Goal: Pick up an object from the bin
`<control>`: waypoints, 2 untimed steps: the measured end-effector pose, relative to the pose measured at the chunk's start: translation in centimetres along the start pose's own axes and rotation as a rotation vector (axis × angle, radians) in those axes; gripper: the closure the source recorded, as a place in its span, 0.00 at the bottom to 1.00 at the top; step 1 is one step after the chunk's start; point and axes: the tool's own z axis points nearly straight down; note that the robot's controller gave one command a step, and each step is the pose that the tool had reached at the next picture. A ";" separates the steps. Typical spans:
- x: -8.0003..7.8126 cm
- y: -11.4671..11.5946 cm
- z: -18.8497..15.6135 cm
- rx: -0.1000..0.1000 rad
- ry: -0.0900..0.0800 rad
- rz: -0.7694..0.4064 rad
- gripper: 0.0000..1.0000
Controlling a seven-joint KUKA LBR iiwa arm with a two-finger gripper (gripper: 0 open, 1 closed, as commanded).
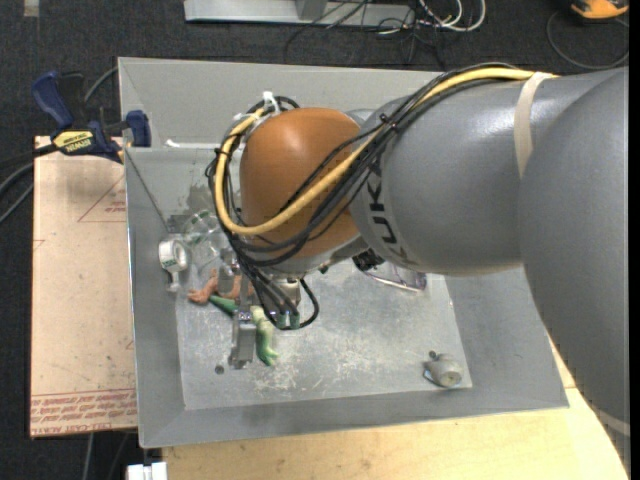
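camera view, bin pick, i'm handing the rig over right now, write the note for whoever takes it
Gripper: down near the floor of the bin, left of middle. Whether it holds anything cannot be told.
Things: a green piece lies right beside the gripper. An orange piece lies just beyond it towards the left wall. Clear clutter sits by that wall. A grey piece lies alone at front right.
Done: the arm is lowered into the bin next to the green piece.
Left: confirm a grip, then lift a thing clear of the bin. Nothing is seen lifted yet.
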 end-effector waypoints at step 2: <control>-0.6 -2.9 3.5 0.002 0.002 0.339 0.00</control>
